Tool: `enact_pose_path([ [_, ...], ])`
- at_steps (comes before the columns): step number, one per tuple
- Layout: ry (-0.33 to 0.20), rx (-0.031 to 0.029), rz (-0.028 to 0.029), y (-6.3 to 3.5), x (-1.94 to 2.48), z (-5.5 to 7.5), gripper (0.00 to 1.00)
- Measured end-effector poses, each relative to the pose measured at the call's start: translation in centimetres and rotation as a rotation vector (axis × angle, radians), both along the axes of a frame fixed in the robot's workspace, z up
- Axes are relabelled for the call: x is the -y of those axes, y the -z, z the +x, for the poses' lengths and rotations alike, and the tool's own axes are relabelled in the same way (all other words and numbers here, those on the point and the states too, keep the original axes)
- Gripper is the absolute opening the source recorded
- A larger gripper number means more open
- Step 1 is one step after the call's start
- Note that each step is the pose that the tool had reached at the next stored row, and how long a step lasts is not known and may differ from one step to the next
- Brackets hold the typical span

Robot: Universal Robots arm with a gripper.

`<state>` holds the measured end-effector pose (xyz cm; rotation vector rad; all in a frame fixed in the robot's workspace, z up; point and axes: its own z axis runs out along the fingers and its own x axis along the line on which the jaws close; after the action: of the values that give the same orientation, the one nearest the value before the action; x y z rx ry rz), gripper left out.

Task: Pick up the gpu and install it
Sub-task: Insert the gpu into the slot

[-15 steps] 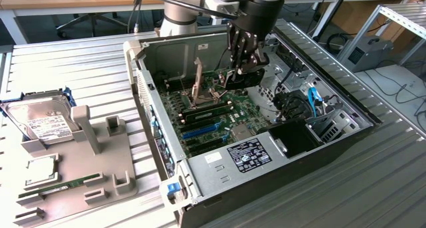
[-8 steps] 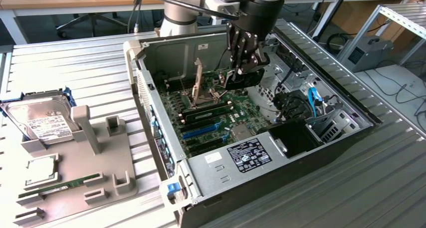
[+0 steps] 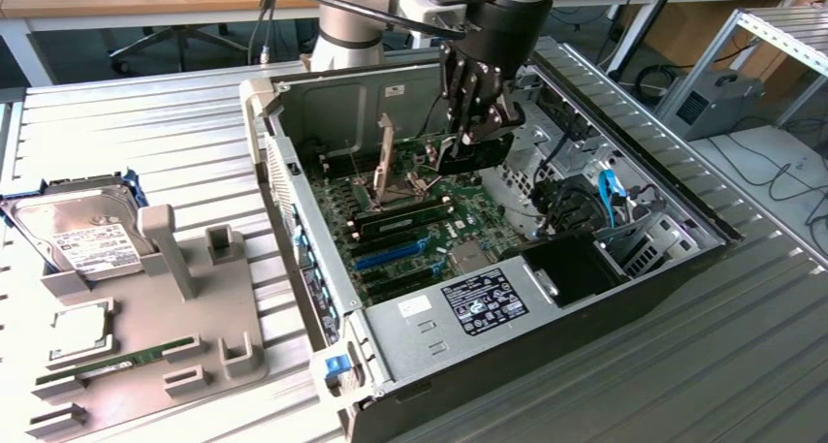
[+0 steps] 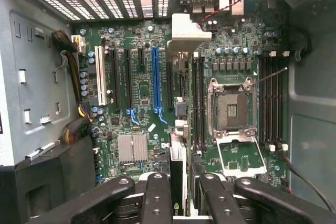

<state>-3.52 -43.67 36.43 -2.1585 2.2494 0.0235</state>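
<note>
The thin flat gpu card (image 4: 177, 182), its silver bracket (image 4: 185, 32) uppermost, sits edge-on in the wrist view, clamped between the black gripper (image 4: 177, 195) fingers (image 4: 156, 198). In the exterior view's upper centre, gripper (image 3: 468, 138) and card (image 3: 468, 155) hang inside the open grey computer case (image 3: 428, 317), above the green motherboard (image 3: 428, 220). At lower left, a grey fixture tray (image 3: 194, 365) carries a silver hard drive (image 3: 78, 235).
</note>
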Motion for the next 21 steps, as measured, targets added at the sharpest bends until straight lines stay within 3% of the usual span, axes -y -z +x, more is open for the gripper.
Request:
enact_pose_path([
  [21,0.000,0.0000,0.0000,0.21,0.52,0.00,0.26],
])
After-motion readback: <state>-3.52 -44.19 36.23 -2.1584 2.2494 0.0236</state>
